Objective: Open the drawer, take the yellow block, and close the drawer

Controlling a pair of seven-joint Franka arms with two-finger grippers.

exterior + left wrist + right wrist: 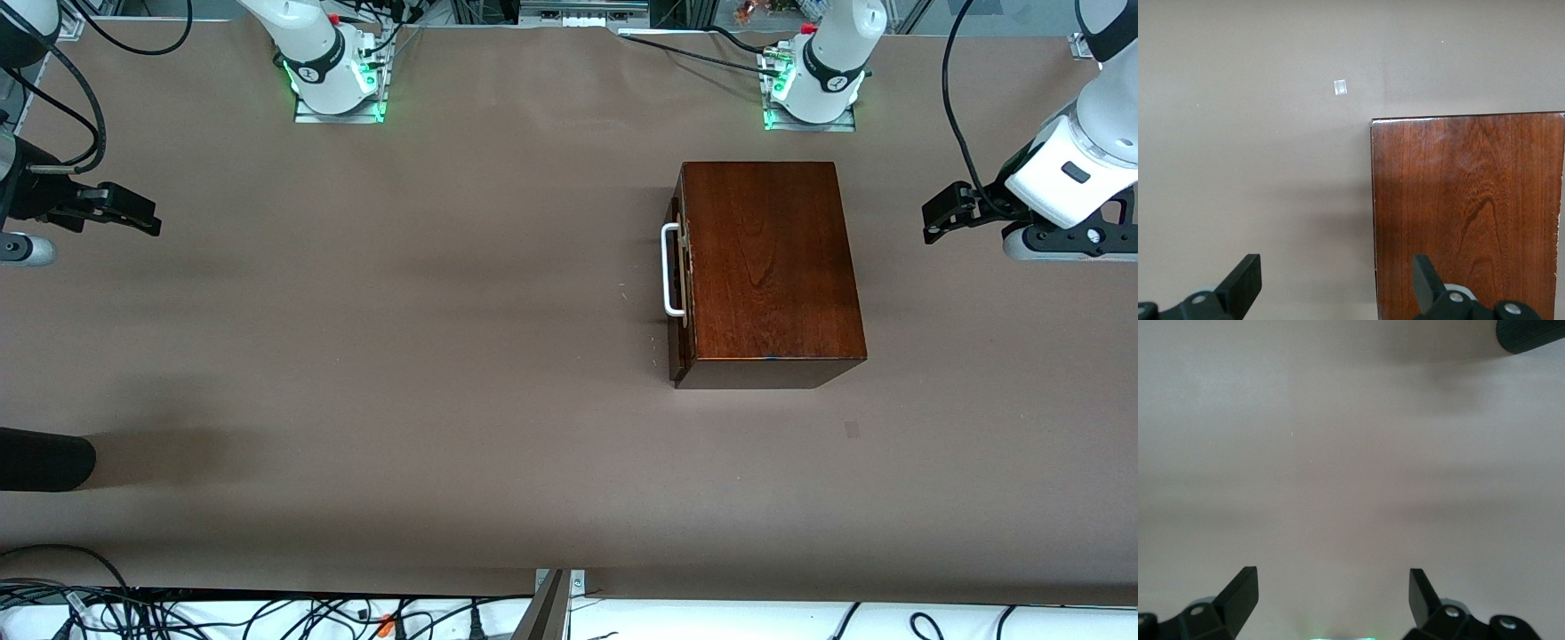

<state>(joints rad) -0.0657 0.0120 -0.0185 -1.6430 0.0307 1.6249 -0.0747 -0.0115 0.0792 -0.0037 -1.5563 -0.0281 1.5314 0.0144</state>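
Fingers are being held spread and empty on both arms. In the front view, the left gripper (944, 213) is being kept over bare table (444, 356) at its own end, just beside the box (766, 267); the right gripper (133, 213) is waiting, well apart. The drawer (680, 284) is being kept shut, its handle (671, 269) facing the right arm's end, long axis running toward the camera. In the left wrist view, the box top is being seen under one finger (1428, 280). In the right wrist view, table and a dark cylinder are being seen. The block is not visible, presumably inside.
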